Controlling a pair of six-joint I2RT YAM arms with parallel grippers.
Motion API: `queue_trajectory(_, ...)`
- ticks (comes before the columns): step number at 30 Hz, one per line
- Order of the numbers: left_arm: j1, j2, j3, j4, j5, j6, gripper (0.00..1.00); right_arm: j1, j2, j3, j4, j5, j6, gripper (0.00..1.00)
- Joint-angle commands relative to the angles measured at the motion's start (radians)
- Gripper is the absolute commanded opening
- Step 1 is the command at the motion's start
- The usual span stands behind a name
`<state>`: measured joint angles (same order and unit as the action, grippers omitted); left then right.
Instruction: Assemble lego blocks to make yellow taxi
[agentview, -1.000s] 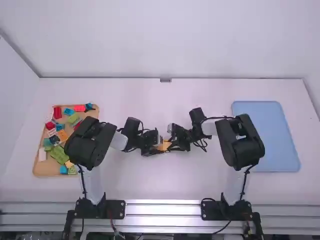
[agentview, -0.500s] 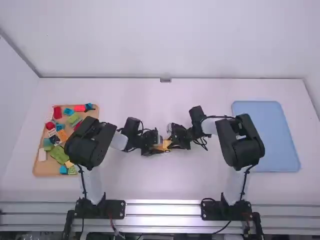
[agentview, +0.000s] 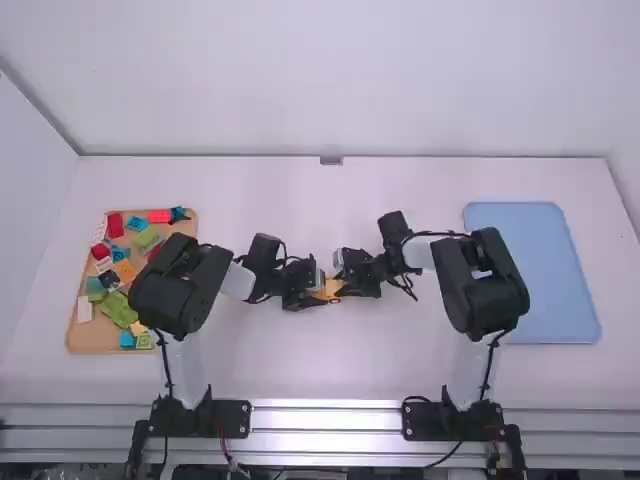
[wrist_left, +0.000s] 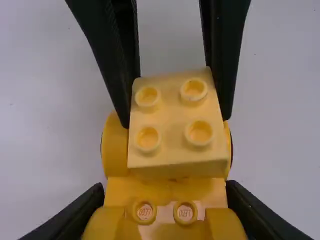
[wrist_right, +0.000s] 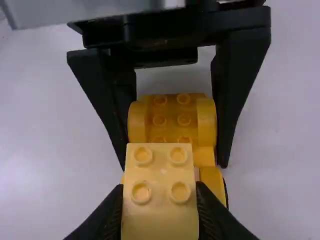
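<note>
Block (wrist_right: 160, 215) clamped in right end effector (agentview: 341, 284), wheeled yellow base (wrist_right: 172, 120) clamped in left end effector (agentview: 322, 294)

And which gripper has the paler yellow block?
The right gripper: it is closed on the pale block with four studs, while the left gripper holds the deeper yellow base.

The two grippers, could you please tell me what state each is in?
Left gripper: closed on the yellow car base.
Right gripper: closed on the pale yellow four-stud block.
</note>
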<state>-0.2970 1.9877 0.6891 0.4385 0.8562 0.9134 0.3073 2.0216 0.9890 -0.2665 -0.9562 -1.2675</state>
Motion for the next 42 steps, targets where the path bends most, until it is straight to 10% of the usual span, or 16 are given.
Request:
queue_trajectory(1,-0.004,0.01,-0.015,-0.02,0.016,0.019,0.26,-0.007,-0.026,0.013,-0.008,-0.022,-0.064,0.27)
queue_trajectory(16,-0.004,0.01,-0.015,-0.02,0.015,0.019,0.26,0.005,-0.067,-0.108,0.208,0.03,0.151,0.24)
queue_trajectory(31,-0.004,0.01,-0.009,-0.031,0.015,0.019,0.26,-0.015,-0.146,-0.116,0.093,0.033,0.088,0.24)
queue_trajectory(42,-0.004,0.01,-0.008,-0.028,0.015,0.019,0.26,0.0,-0.144,-0.268,0.395,0.042,0.269,0.25)
